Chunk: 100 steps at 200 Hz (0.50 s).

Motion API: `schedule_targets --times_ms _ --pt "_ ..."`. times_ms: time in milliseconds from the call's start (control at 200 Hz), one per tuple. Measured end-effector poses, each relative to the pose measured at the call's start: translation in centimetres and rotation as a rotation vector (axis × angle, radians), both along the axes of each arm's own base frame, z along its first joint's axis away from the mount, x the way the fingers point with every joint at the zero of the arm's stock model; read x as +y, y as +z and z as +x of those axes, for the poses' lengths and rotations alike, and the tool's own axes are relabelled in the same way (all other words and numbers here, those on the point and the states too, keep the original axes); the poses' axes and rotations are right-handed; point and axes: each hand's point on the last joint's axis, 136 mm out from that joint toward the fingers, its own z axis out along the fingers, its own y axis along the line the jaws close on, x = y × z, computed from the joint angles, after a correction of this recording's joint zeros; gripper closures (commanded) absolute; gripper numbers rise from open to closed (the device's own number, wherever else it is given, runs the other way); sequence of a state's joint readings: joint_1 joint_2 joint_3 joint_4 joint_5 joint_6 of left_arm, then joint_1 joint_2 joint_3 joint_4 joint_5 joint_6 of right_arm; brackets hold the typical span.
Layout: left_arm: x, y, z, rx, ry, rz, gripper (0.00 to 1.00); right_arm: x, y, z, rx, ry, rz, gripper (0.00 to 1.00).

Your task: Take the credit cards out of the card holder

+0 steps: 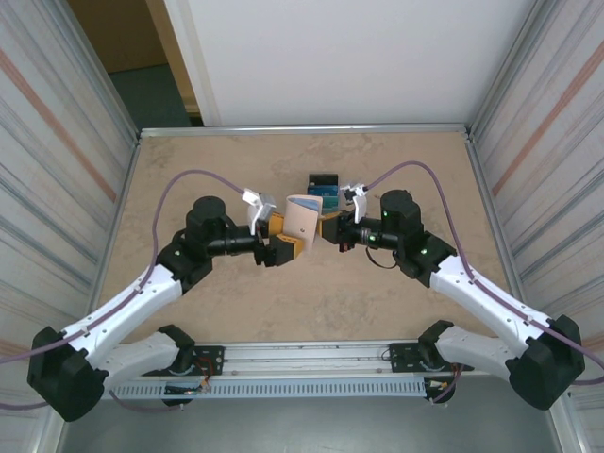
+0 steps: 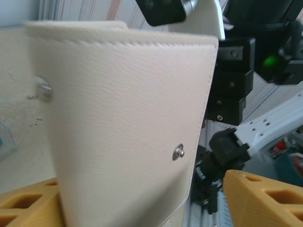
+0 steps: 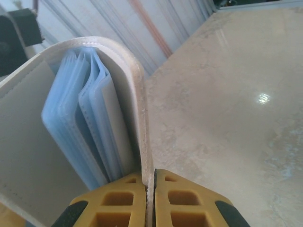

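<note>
Pinching the wallet [image 3: 28,156] cover tight in my right gripper [image 3: 149,188], left gripper [image 1: 280,239] sitting wide open around it; I'm reckoning steadying it upright fans the sleeves [image 3: 85,118] nicely.

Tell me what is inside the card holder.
Inside the open card holder stand pale blue sleeves, fanned slightly apart. Whether a card sits in any of them cannot be told: the sleeves overlap and cover one another.

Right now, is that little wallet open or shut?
Open. The wallet shows its covers apart, pale blue sleeves fanned between them; the right gripper pinches one cover's edge.
</note>
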<state>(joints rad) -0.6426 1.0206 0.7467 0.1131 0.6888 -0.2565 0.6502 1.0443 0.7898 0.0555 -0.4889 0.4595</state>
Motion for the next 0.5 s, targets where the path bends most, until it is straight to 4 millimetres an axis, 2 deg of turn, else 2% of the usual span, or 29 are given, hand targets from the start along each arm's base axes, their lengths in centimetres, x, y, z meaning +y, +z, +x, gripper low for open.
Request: schedule_targets --times_ms 40,65,85,326,501 --pt "-0.4 -0.3 0.0 -0.005 0.006 0.014 0.1 -0.1 -0.1 0.1 0.001 -0.013 -0.008 1.0" --pt "-0.5 -0.5 0.0 -0.014 0.008 0.022 0.02 -0.1 -0.2 0.1 0.004 -0.022 -0.013 1.0" --pt "-0.7 -0.6 0.0 -0.014 0.012 0.028 0.01 -0.2 -0.3 0.1 0.006 -0.028 -0.017 1.0" --pt "-2.0 -2.2 0.9 -0.052 0.062 0.098 0.01 -0.9 -0.8 0.5 0.011 -0.096 -0.055 1.0" --pt "-2.1 -2.8 1.8 -0.08 0.124 0.141 0.01 -1.5 -0.1 0.3 -0.004 -0.127 -0.05 1.0"
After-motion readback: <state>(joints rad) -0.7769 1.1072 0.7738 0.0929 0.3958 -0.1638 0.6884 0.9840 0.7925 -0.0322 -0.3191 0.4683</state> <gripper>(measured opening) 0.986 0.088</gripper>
